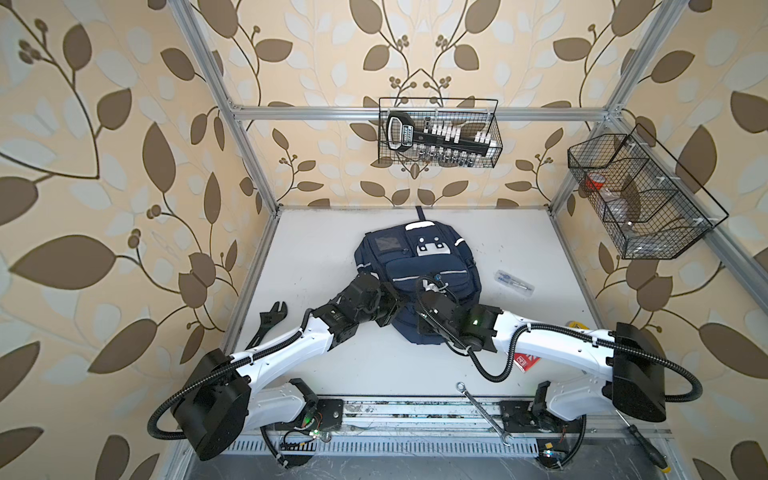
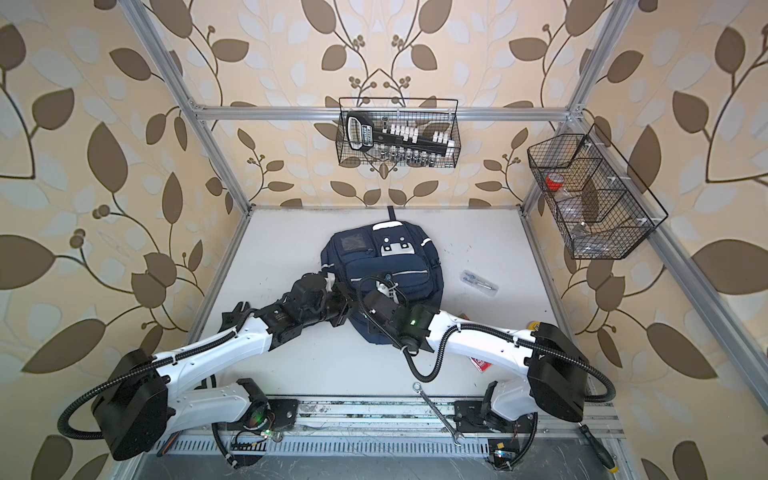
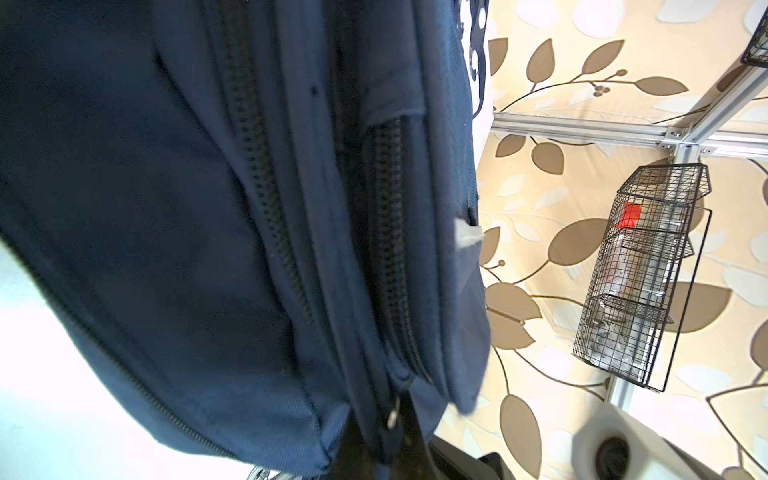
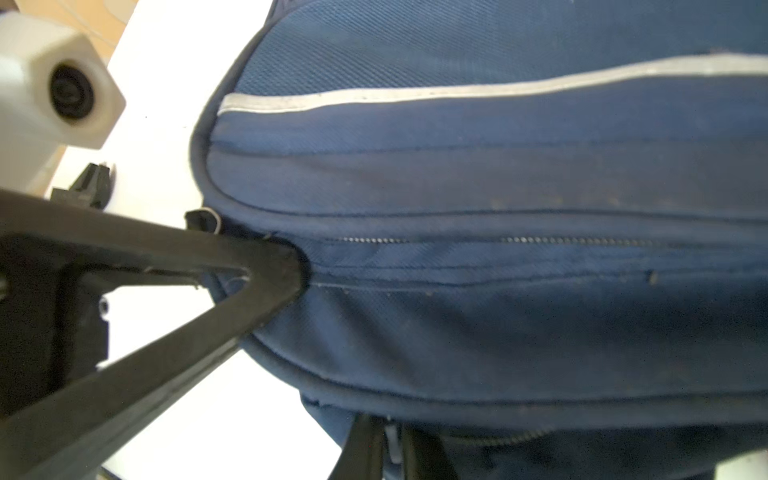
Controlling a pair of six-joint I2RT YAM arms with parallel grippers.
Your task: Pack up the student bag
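The student bag [image 1: 419,266] [image 2: 386,266], navy with pale stripes, lies flat in the middle of the white table. My left gripper [image 1: 392,297] [image 2: 347,301] is at the bag's left side, shut on the fabric by the end of a zip [image 4: 561,241]. Its fingers [image 4: 286,262] show pinched there in the right wrist view. In the left wrist view the bag [image 3: 166,208] fills the left and middle of the frame and runs down into the left gripper [image 3: 386,449]. My right gripper [image 4: 392,453] [image 1: 432,291] is over the lower front of the bag [image 4: 498,166], shut on a pale zip pull [image 4: 392,444].
A black adjustable wrench [image 1: 270,320] lies left of the left arm. A clear packet [image 1: 513,284] lies right of the bag, a red booklet [image 1: 525,363] under the right arm. A spanner [image 1: 482,411] and a screwdriver [image 1: 648,449] lie at the front. Wire baskets [image 1: 438,133] [image 1: 640,195] hang on the frame.
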